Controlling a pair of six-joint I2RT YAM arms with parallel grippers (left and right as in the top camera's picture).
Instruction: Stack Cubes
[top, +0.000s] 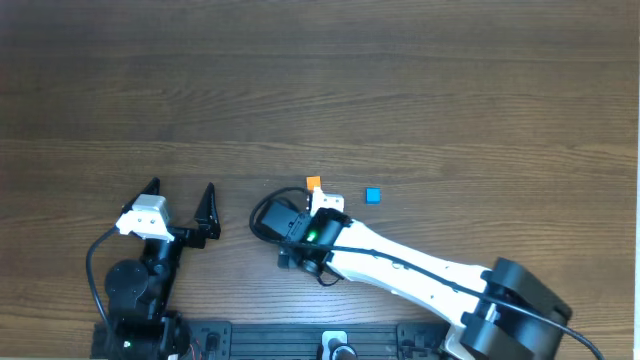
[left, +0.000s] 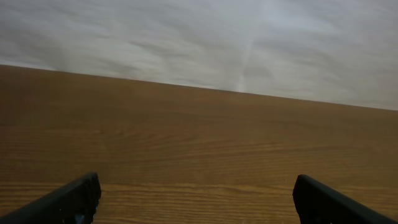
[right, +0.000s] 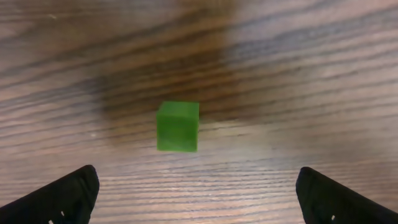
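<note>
Green cube (right: 178, 127), flat on wooden table (right: 311, 74), right pincer (right: 196, 190) spread above

Soft, even light is falling on the table (top: 320, 80) in the top view. The wood is showing bright without hard glare, and the few shadows there are lying faint and soft-edged.

In the right wrist view a broad dark shadow is spreading over the wood around and beyond the green cube (right: 178, 126), its edges fading gradually. The grain nearer the camera is catching a pale sheen. The cube itself is sitting in focus, and its faces are taking the light evenly.

In the left wrist view the table is looking dimmer. The grey wall (left: 186, 37) behind it is blurring out of focus, with one pale streak of light running down it.
</note>
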